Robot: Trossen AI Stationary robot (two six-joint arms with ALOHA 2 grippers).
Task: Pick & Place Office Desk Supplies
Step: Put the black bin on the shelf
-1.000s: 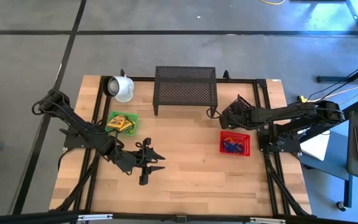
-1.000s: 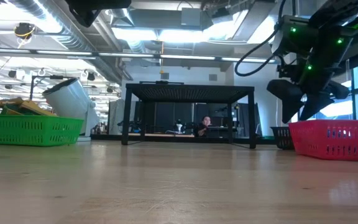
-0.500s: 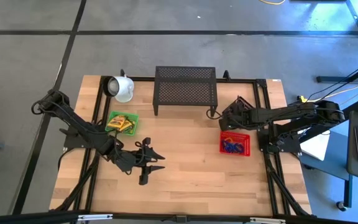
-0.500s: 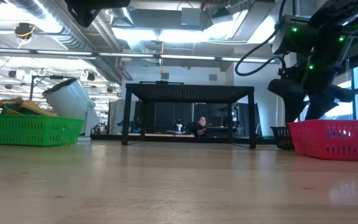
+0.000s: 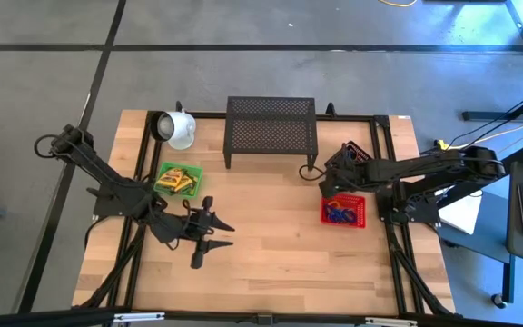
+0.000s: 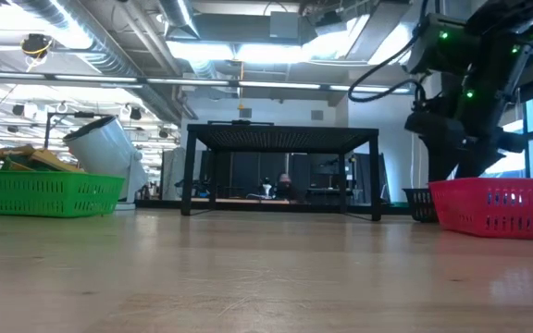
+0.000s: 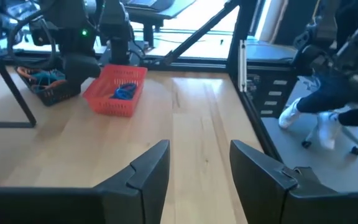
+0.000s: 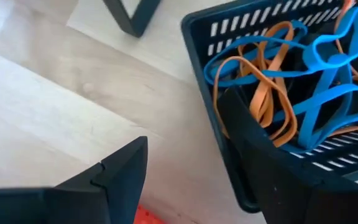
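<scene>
Right gripper spread, empty, straddling rim of dark slotted plastic basket; blue and orange rubber-band loops just beyond fingertips. Likely pick step: dip in, pinch one loop, carry to red basket beside. Left gripper open, idle over bare tabletop.

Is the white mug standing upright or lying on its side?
Neither, it's propped at a tilt. The white mug shows its dark opening sideways from above, and looks tilted in the low view.

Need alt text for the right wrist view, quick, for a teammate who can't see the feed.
The right tool, open and empty, hangs over the near wall of a dark slotted basket holding tangled blue and orange rubber bands. Pale wooden tabletop fills the rest, with a black rack leg at the edge.
</scene>
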